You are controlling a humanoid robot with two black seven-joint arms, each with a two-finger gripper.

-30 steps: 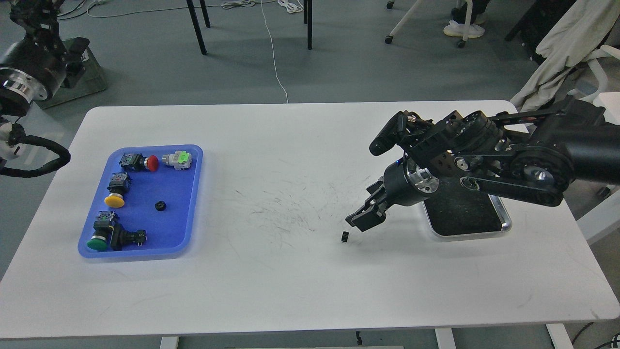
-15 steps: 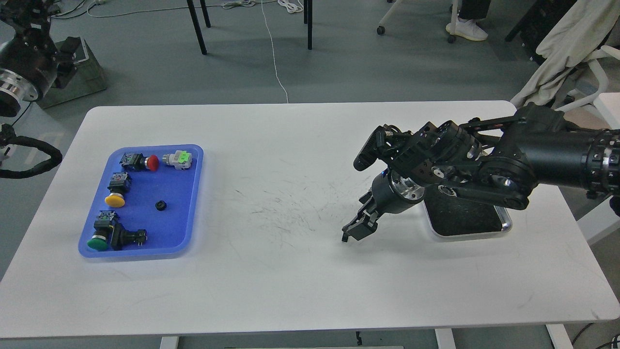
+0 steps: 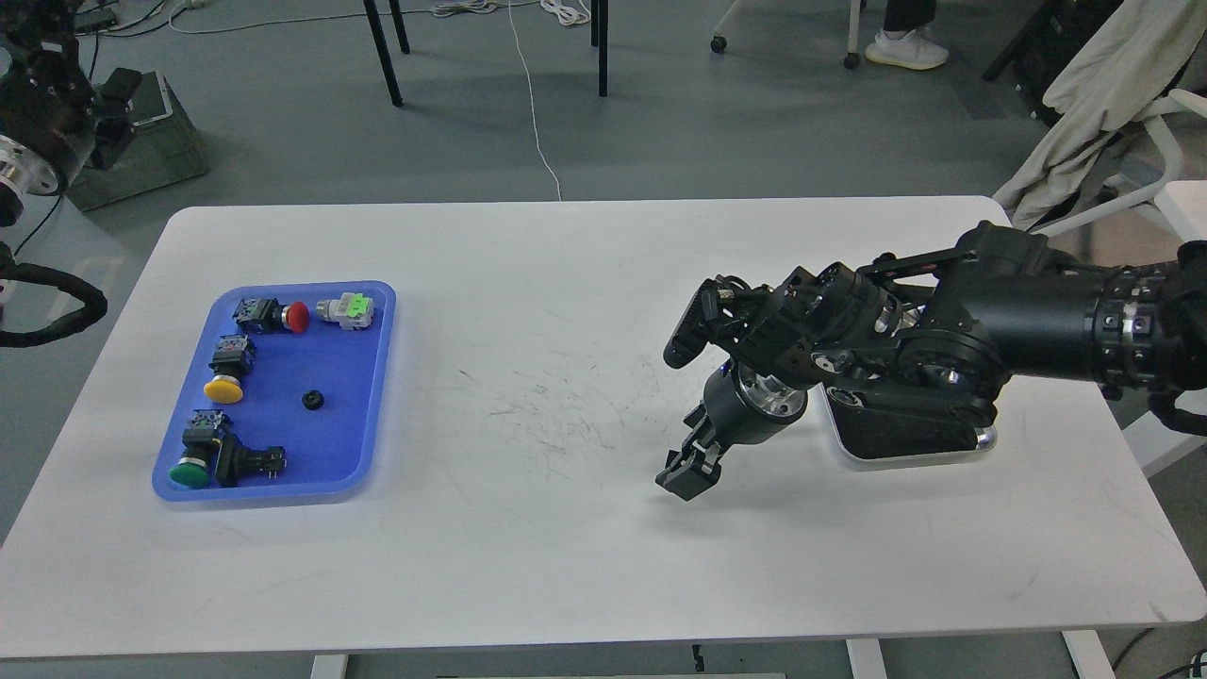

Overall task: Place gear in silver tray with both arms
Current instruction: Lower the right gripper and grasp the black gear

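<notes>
The silver tray [image 3: 983,439] lies at the right of the white table, mostly hidden under my right arm. My right gripper [image 3: 683,479] points down at the table left of that tray, on the spot where the small black gear lay. The gear is hidden under the gripper. The gripper's fingers are dark and cannot be told apart. My left arm [image 3: 38,90] is raised off the table at the far top left, and its end is dark and partly cut off by the view's edge.
A blue plastic tray [image 3: 372,377] at the left holds several push-button switches and a small black gear-like part [image 3: 312,400]. Chair legs, cables and a draped chair stand beyond the table.
My right gripper has moved left and down onto the gear, which now is covered. The left arm has drawn further back to the top left.
</notes>
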